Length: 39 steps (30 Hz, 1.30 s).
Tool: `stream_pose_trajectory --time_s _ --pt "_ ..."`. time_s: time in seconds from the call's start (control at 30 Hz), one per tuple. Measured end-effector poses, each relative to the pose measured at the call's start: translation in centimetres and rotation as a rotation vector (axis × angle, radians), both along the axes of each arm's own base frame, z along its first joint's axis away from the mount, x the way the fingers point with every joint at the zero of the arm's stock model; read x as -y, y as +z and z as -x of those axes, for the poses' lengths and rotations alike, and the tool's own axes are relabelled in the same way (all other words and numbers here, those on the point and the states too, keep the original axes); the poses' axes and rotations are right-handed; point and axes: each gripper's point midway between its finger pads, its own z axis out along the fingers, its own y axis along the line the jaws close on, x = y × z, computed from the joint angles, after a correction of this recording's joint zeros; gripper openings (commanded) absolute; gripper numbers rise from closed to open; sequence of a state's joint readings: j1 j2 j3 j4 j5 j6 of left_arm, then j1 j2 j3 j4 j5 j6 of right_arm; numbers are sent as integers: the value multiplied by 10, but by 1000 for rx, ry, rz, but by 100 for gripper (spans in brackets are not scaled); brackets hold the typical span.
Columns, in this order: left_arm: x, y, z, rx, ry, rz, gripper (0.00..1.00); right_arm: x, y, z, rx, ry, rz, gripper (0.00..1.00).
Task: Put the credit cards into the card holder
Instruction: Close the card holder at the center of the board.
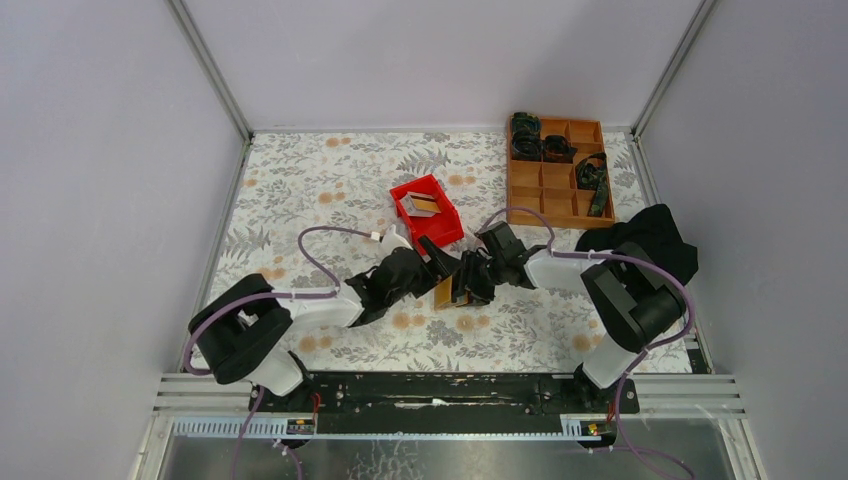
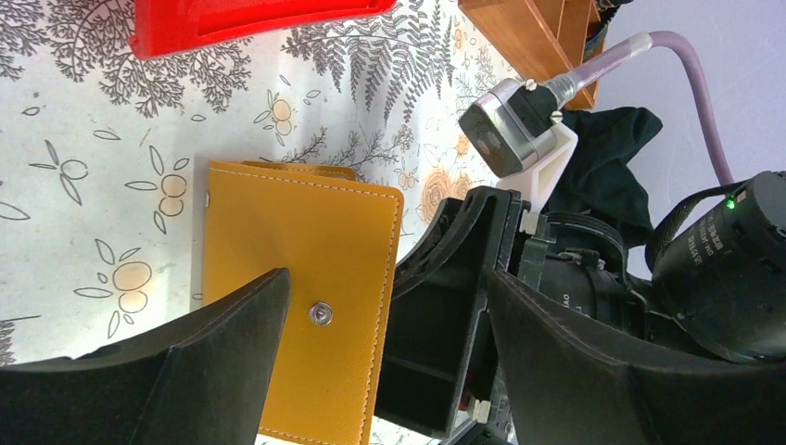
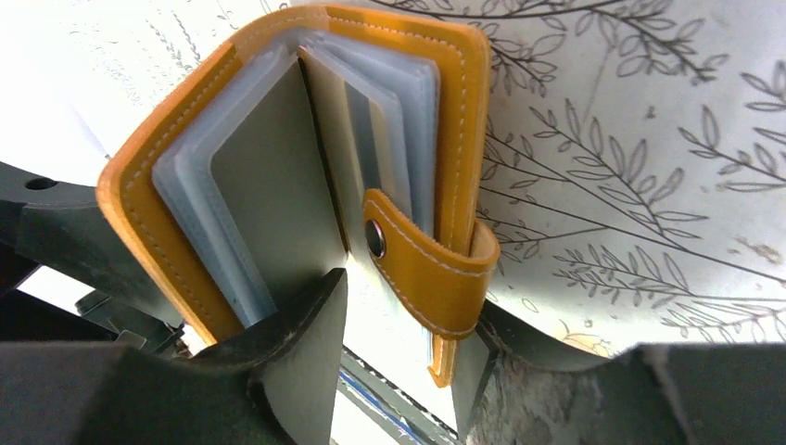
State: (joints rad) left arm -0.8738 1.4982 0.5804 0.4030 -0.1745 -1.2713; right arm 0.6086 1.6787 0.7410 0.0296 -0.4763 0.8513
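Observation:
The tan-orange card holder [image 1: 444, 293] lies mid-table between both grippers. In the right wrist view the card holder [image 3: 445, 83] is spread open, showing clear sleeves and grey cards [image 3: 269, 176], with its snap strap hanging loose. My right gripper [image 3: 412, 315] has one finger inside on the grey page and the other outside the cover, opening around that half; it also shows in the top view [image 1: 472, 280]. My left gripper [image 2: 385, 297] is open, its fingers straddling the holder's outer face [image 2: 297, 269] and a right-gripper finger [image 2: 445, 315]; it also shows in the top view [image 1: 440, 264].
A red plastic bin [image 1: 445, 215] just behind the grippers holds some pale cards [image 1: 422, 205]. An orange-brown compartment tray [image 1: 545, 195] with dark items stands back right. A black cloth [image 1: 655, 235] lies by the right arm.

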Motion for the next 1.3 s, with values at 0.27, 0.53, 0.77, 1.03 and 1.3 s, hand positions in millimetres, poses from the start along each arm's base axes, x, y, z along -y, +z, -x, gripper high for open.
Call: stream_pose_trajectory --time_s 0.27,0.53,0.77,1.03,1.3 --pt "5 2 -5 8 0 16 84 13 0 -2 36 1 76 52" --pt "11 5 -4 9 -18 48 84 28 -1 -6 104 6 163 53" --pt "13 7 -4 8 -18 61 84 36 -2 -16 163 11 227 53" --pt "10 4 -4 0 -5 67 84 38 -3 -32 223 12 289 53" --pt "7 -3 0 -16 -14 65 84 30 -4 -52 331 36 350 54"
